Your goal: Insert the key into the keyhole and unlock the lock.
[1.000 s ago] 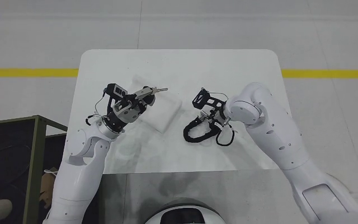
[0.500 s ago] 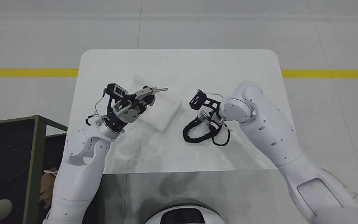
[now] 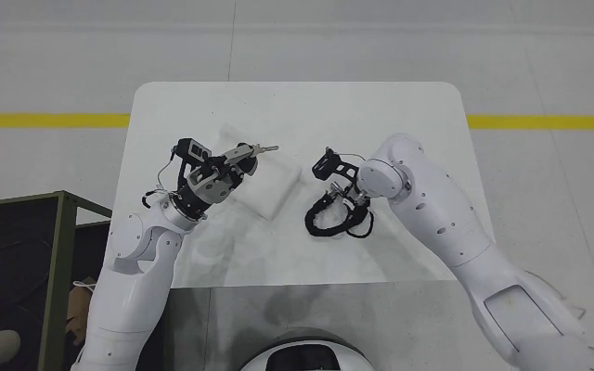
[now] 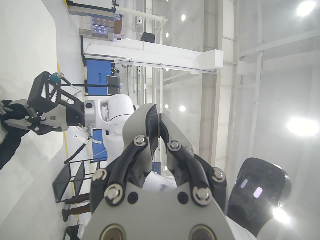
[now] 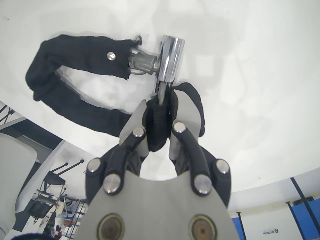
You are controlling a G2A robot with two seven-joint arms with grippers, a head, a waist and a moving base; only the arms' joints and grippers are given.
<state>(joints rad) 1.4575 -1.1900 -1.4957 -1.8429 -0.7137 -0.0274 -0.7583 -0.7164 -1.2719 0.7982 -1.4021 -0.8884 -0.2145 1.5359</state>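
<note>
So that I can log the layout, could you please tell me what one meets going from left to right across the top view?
Dark green frame → left pincer → black chain lock.

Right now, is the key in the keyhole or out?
Out: the key is in the left gripper's shut fingers, away from the chrome lock cylinder.

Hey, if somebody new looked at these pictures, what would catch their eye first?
The right gripper is closing on black fabric beside a chrome lock cylinder near the middle of the white table. A black fabric-sleeved chain loops from that cylinder across it. The left gripper is shut on a key over a white pad.
</note>
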